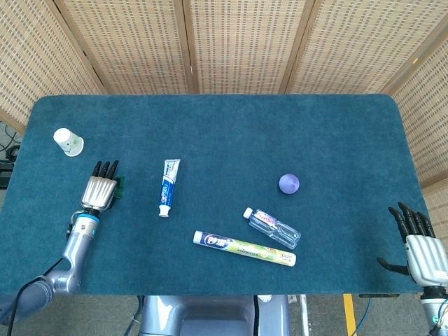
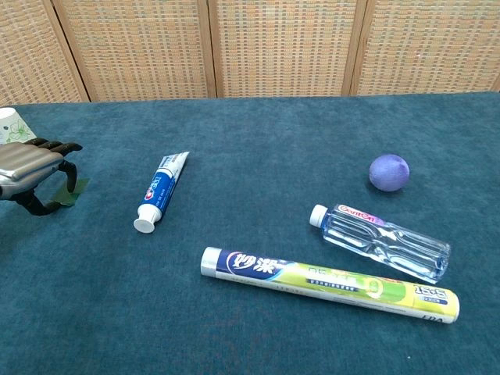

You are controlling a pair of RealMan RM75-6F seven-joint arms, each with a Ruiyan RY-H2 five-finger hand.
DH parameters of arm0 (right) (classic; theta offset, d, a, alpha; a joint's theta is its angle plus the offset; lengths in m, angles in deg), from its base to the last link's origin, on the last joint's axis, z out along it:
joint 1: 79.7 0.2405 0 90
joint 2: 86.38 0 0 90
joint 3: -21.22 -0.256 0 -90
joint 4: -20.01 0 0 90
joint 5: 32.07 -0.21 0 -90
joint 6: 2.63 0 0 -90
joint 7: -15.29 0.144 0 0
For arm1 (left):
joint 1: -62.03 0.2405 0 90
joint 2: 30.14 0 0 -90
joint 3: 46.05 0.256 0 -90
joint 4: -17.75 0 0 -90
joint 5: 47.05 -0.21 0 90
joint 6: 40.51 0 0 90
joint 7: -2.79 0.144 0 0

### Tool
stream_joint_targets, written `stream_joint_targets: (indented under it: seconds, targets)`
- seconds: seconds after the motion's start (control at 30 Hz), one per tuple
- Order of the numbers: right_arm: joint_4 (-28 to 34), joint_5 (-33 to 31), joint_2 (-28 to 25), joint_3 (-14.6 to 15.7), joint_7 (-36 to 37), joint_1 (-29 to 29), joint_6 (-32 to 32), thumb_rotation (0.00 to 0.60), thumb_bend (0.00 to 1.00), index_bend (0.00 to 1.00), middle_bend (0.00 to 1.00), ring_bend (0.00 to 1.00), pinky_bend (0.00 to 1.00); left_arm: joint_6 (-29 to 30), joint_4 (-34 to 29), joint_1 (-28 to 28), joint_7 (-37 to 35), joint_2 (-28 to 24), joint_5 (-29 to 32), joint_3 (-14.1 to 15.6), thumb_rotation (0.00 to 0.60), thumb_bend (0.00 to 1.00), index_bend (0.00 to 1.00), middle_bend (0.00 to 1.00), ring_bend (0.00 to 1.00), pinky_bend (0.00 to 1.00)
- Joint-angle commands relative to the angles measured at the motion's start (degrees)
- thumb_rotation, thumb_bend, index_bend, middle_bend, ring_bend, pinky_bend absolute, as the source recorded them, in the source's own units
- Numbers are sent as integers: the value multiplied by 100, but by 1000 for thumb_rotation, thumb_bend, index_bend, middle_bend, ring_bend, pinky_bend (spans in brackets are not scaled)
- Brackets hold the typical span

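Note:
My left hand (image 1: pixel 100 187) rests flat near the table's left edge, fingers stretched out together. In the chest view the left hand (image 2: pixel 31 168) has its thumb curled down beside a small dark green flat piece (image 2: pixel 70 190). That green piece (image 1: pixel 121 185) lies on the cloth, partly hidden under the fingers, and whether the thumb touches it is unclear. My right hand (image 1: pixel 418 245) hangs open off the table's front right corner, holding nothing. It does not show in the chest view.
On the teal table (image 1: pixel 224 126) lie a white paper cup (image 1: pixel 68 141) (image 2: pixel 14 129), a blue-white toothpaste tube (image 1: pixel 168 187) (image 2: pixel 160 192), a purple ball (image 1: pixel 289 183) (image 2: pixel 388 172), a clear bottle (image 1: pixel 273 227) (image 2: pixel 381 241) and a long yellow-green tube (image 1: pixel 245 248) (image 2: pixel 328 284). Wicker screens stand behind.

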Motion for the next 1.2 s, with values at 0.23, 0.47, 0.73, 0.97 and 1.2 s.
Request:
stream_joint_targets:
  seconds: [0.23, 0.47, 0.73, 0.97, 1.2]
  targets:
    - [1, 3, -9, -2, 23, -6, -9, 600, 145, 0, 0, 0, 0, 13, -12, 12, -55, -18, -49, -5, 600, 433, 524, 0, 0, 0]
    - [-4, 7, -8, 0, 29, -7, -9, 600, 144, 0, 0, 0, 0, 0, -13, 10, -61, -37, -46, -27, 600, 455, 563, 0, 0, 0]
    - [-5, 8, -10, 0, 32, -9, -12, 600, 145, 0, 0, 0, 0, -106, 95, 16, -26, -18, 22, -36, 600, 468, 576, 0, 0, 0]
    - [-4, 1, -11, -2, 26, -8, -7, 600, 144, 0, 0, 0, 0, -145, 237, 9, -47, 46, 61, -73, 600, 477, 583, 0, 0, 0]
    - [-13, -2, -4, -4, 26, -3, 3, 600, 144, 0, 0, 0, 0, 42, 296, -54, -258, 98, -23, -213, 600, 487, 589, 0, 0, 0]
